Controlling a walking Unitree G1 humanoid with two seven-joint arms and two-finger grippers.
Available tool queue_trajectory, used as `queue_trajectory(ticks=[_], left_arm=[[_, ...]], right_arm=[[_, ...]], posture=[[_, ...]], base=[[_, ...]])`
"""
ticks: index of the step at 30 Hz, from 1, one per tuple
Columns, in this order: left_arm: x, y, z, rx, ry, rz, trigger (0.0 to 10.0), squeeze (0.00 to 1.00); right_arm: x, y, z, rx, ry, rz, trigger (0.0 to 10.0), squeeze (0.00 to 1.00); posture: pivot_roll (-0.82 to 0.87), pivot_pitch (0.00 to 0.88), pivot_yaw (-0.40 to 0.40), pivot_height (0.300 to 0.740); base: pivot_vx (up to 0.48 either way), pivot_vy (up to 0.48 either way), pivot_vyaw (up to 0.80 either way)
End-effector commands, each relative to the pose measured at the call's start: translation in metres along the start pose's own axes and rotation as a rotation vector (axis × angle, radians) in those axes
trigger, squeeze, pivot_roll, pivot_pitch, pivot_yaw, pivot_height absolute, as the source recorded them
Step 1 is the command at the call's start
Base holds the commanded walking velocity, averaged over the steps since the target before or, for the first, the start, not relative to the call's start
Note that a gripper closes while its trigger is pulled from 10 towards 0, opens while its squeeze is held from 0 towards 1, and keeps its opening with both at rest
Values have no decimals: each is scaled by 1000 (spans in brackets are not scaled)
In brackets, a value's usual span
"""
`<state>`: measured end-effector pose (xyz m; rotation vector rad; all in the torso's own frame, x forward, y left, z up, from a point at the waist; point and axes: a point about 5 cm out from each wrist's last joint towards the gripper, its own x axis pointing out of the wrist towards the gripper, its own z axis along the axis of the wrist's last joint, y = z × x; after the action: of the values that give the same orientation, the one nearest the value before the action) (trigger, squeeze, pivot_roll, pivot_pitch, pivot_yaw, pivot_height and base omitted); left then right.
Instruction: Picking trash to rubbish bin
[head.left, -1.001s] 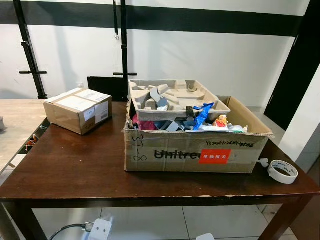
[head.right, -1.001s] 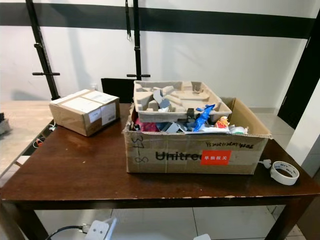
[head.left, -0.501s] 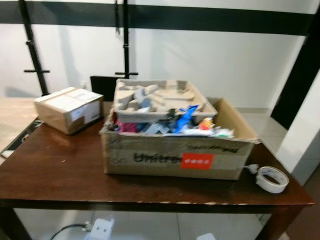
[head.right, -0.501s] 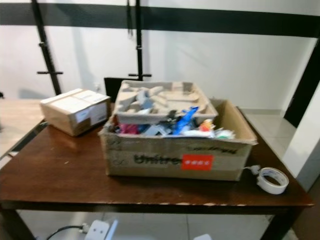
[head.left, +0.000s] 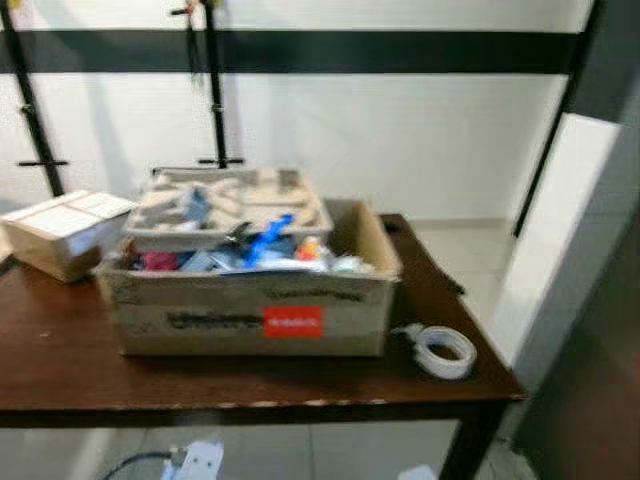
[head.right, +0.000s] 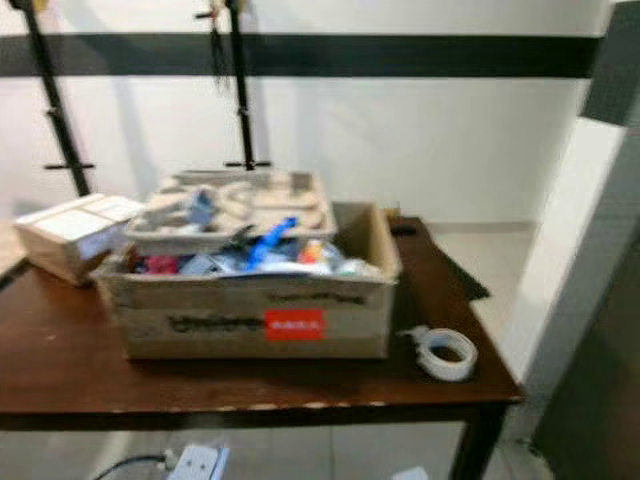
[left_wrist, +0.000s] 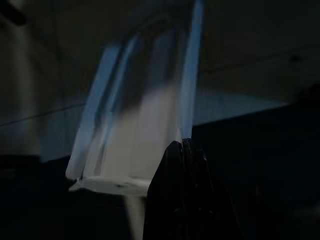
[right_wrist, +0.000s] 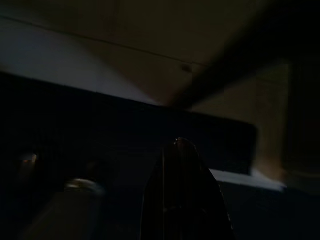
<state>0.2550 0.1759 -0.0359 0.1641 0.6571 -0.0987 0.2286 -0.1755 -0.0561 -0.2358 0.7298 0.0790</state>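
Motion blur leaves nothing legible. The cardboard box (head.left: 250, 315) on the table (head.left: 60, 370) carries a dark printed word and a red label (head.left: 293, 321) on its front face, at 6 o'clock under the heaped trash; neither reads.

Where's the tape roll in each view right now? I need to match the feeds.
Left eye view: tape roll on the table, right of the big box, near the front right corner.
Right eye view: tape roll, same place.
Left wrist view: too dark to tell.
Right wrist view: too dark to tell.
Shared landmark: the box's red label.

Cardboard box (head.left: 250, 310) on table (head.left: 60, 365); tape roll (head.left: 443, 351) right
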Motion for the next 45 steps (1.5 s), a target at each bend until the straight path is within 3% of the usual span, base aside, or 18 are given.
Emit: queue_trajectory(ticks=[1,12,26,45], left_arm=[[-2,1,-8,-17,25,2,10000,0],[-2,2,-9,-49,34,1,10000,0],[-3,2,-10,-67,37,2,10000,0],[-2,0,-7,14,22,-19,10000,0]], right_arm=[[0,6,-2,13,12,13,10000,0],[0,6,-1,10,9,16,10000,0],[0,8,-1,9,9,20,10000,0],[0,7,-3,12,13,16,10000,0]], posture=[[-12,59,-19,740],[-7,54,-23,740],[-4,56,-24,740],[-5,61,-23,740]], base=[[0,0,0],[0,50,0],[0,470,0],[0,0,0]])
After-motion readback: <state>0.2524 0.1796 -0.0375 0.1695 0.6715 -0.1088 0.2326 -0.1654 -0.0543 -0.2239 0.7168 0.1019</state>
